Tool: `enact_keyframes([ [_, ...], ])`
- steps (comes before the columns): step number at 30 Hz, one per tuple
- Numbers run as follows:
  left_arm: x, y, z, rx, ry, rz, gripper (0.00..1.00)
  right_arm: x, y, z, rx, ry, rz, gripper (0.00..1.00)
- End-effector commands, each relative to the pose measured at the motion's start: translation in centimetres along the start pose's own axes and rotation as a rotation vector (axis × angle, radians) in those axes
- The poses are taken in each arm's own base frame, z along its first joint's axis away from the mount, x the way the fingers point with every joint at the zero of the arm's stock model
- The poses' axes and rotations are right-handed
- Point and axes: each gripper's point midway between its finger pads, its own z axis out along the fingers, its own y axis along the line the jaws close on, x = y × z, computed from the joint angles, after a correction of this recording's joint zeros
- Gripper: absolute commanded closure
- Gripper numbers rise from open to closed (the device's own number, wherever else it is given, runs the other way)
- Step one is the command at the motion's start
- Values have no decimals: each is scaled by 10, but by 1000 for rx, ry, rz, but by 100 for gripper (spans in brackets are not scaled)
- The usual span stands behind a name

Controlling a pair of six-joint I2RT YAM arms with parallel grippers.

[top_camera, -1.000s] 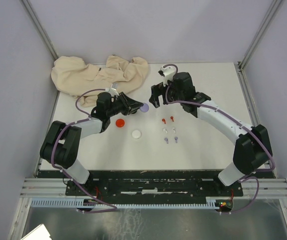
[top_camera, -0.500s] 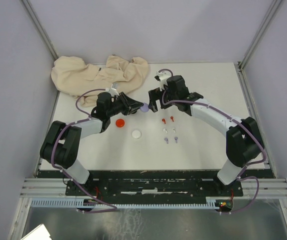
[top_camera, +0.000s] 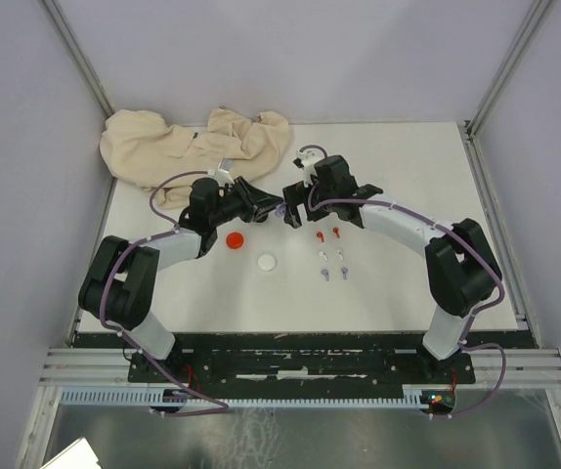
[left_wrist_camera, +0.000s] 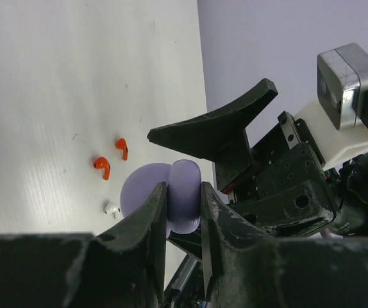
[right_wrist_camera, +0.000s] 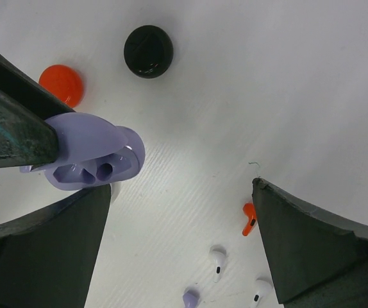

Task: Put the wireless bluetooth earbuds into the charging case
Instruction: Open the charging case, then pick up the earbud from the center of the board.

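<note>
Left fingers (left_wrist_camera: 147,221) pinch open pale purple charging case (right_wrist_camera: 91,160), both sockets hollow; right fingers (right_wrist_camera: 306,244) spread wide beside it; earbuds (right_wrist_camera: 249,218) lie on table (right_wrist_camera: 235,96), lower right.

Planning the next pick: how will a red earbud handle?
The red earbud looks tiny, so probably very light. Its rounded, curved body may slip when pinched. Lying loose on the smooth table, it would likely skid or spin.

Our right pincer (top_camera: 296,209), jaws wide, hems the purple case (right_wrist_camera: 91,157) closely; we find open counter (top_camera: 398,293) right of the earbuds (top_camera: 324,256), while the cloth (top_camera: 183,147) fills the back-left corner.
</note>
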Motion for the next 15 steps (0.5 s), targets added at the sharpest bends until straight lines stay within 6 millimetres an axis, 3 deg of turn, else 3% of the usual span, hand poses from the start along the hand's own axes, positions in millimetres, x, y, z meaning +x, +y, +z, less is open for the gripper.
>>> enact_keyframes([
  [1,-11,-26,4,78,-28,-2,97,-35,5,-7,5,-124,-5,1],
  [5,-32,-14,-1,20,-135,-26,97,-35,-7,-24,82,-138,-16,1],
  [8,-54,-7,-13,0,-250,-65,97,-22,-14,-38,131,-82,-24,1],
  [15,-73,-9,-41,54,-437,-156,97,39,-11,-71,183,115,-2,12],
])
